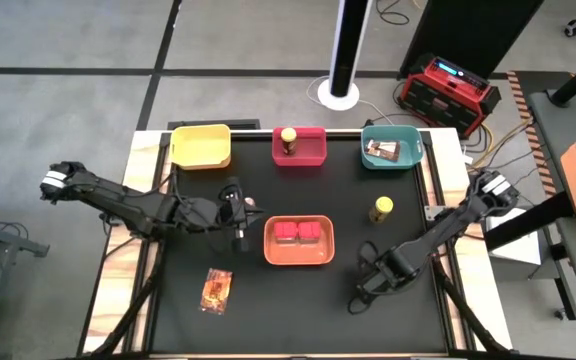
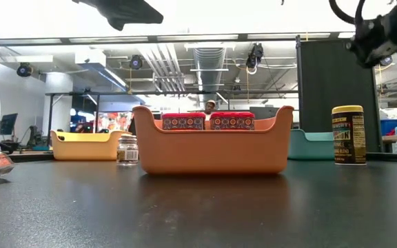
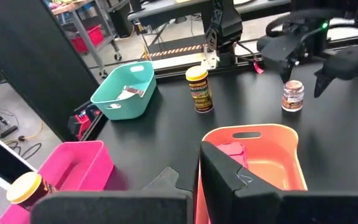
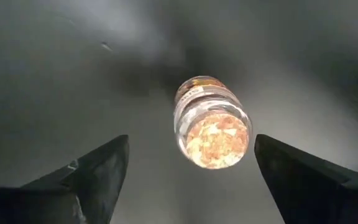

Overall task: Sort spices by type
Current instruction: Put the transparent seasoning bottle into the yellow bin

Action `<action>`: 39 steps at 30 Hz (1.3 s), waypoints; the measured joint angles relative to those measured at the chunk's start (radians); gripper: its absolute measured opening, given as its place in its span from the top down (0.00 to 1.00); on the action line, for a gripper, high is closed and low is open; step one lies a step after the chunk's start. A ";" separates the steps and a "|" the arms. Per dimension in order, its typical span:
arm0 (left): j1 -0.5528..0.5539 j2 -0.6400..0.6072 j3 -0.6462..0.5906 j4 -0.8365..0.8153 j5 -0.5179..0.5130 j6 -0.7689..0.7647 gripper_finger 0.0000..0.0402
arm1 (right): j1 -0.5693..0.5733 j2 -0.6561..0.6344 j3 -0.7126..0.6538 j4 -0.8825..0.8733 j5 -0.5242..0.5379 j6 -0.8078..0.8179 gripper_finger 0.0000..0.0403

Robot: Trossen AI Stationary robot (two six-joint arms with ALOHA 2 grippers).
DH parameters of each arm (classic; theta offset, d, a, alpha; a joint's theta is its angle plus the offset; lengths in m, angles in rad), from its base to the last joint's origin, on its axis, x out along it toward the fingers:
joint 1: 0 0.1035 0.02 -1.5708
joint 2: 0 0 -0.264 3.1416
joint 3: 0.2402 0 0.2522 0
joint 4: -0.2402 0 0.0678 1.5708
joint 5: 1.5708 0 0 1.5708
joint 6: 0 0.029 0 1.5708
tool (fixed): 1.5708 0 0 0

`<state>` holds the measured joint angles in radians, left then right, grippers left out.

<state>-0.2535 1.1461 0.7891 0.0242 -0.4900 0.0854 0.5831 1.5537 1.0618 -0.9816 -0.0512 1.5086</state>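
My right gripper (image 4: 191, 168) stands wide open around a shaker (image 4: 211, 121), touching nothing, on the mat's right front; my left gripper (image 1: 238, 215) is shut and empty beside the orange tray (image 1: 298, 258) holding two red tubs (image 1: 299, 232); two jars stand on the mat, another (image 1: 288, 139) in the red tray (image 1: 315, 150); a packet (image 1: 216, 289) lies front left.

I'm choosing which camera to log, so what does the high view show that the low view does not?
Only the high view: the red plastic tray holding a yellow-lidded dark jar, and the flat printed packet in the teal plastic tray. Only the low view: the room's ceiling ducts. Both: the orange plastic tray with two red blocky tubs, and a second yellow-lidded jar standing apart from it.
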 joint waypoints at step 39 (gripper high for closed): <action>0.000 0.000 0.000 -0.056 0.001 -0.006 1.00 | 0.014 -0.314 0.026 -0.043 0.362 0.019 0.58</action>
<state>-0.2532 1.1465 0.7887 -0.0317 -0.4889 0.0797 0.5969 1.2398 1.0882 -1.0245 0.3104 1.5279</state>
